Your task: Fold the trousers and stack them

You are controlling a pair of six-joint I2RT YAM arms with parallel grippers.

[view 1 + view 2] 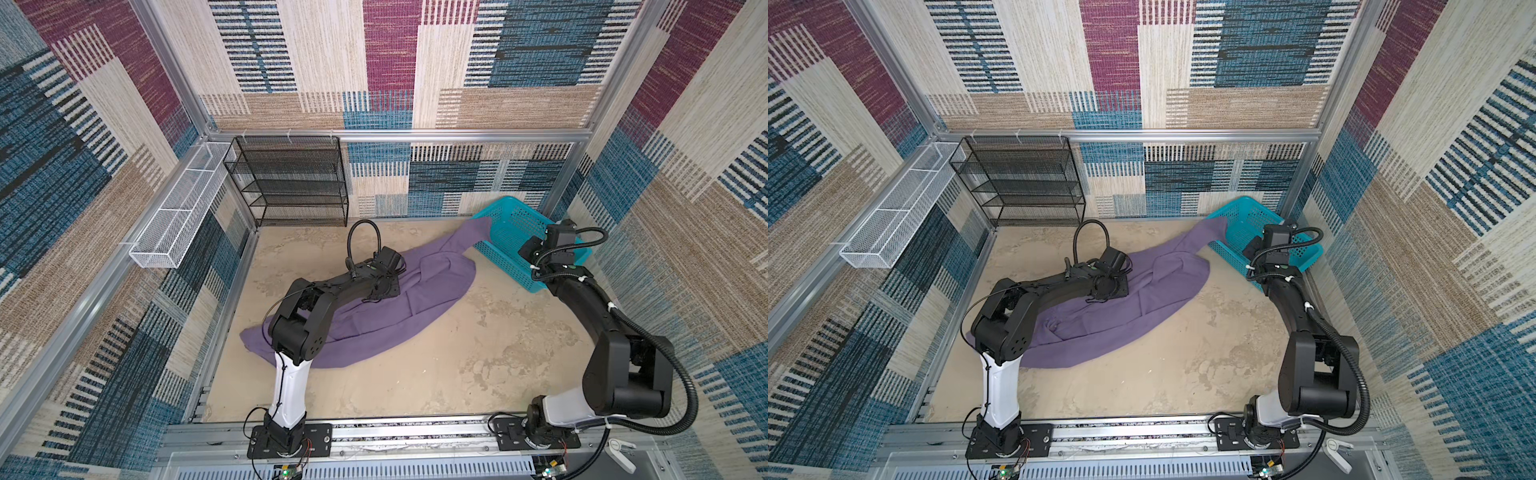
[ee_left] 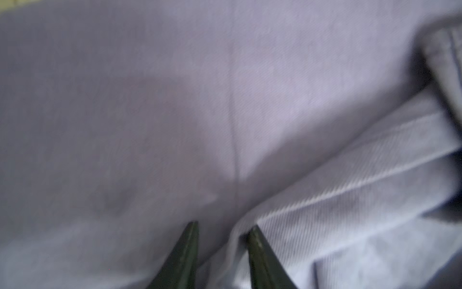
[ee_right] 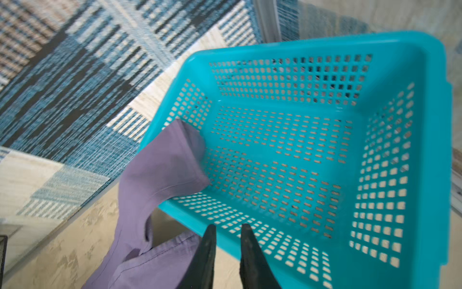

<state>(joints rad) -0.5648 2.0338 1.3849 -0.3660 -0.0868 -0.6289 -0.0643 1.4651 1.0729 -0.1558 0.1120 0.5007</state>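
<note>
The left arm point(image 1: 332, 291) hides part of the trousers point(image 1: 436, 286); close up they blur, and the left gripper point(image 2: 223, 225) is cropped.

The trousers point(image 1: 374, 307) lie slantwise across the table point(image 1: 457, 365), from my left arm's base toward the far right corner, one leg end draped into the basket point(image 1: 512, 224) there. My left gripper point(image 2: 221, 225) is over the cloth, my right gripper point(image 3: 226, 226) over the basket's rim. A mesh shelf rack point(image 1: 291, 183) stands far left.
</note>
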